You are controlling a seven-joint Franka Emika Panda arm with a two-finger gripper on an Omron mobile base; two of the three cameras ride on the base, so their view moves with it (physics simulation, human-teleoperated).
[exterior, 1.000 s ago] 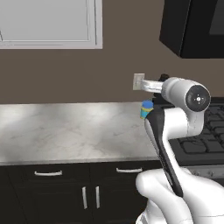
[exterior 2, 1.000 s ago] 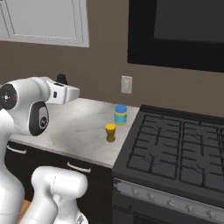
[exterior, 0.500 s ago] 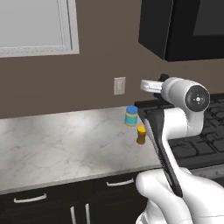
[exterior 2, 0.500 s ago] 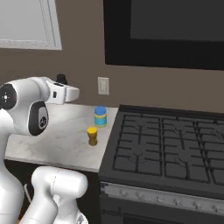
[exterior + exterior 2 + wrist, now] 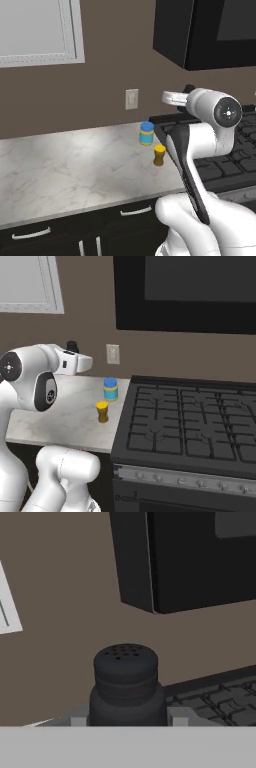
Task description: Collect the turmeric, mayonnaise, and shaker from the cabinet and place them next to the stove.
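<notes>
My gripper point(image 5: 127, 719) is shut on the shaker point(image 5: 126, 682), a slim dark grey bottle with a perforated cap that stands upright between the fingers. From the base I see the shaker point(image 5: 189, 89) point(image 5: 72, 346) held high above the counter, at the tip of my gripper point(image 5: 187, 96) point(image 5: 73, 353). The turmeric point(image 5: 159, 154) point(image 5: 102, 411) stands on the counter close to the stove's left edge. Just behind it is the mayonnaise point(image 5: 146, 133) point(image 5: 110, 389). The stove point(image 5: 235, 160) point(image 5: 195, 421) lies to the right. A cabinet is in view below the counter.
A marble counter point(image 5: 70, 167) point(image 5: 60, 423) runs left of the stove, with bare room left of the jars. A black boxy unit point(image 5: 200, 30) point(image 5: 185, 291) hangs over the stove. A wall outlet point(image 5: 132, 99) point(image 5: 112, 353) and a white-framed window point(image 5: 37, 30) point(image 5: 27, 281) are behind.
The base has turned right, so the whole scene slid left in both base views and the jars and stove came nearer. The gripper stays shut on the shaker.
</notes>
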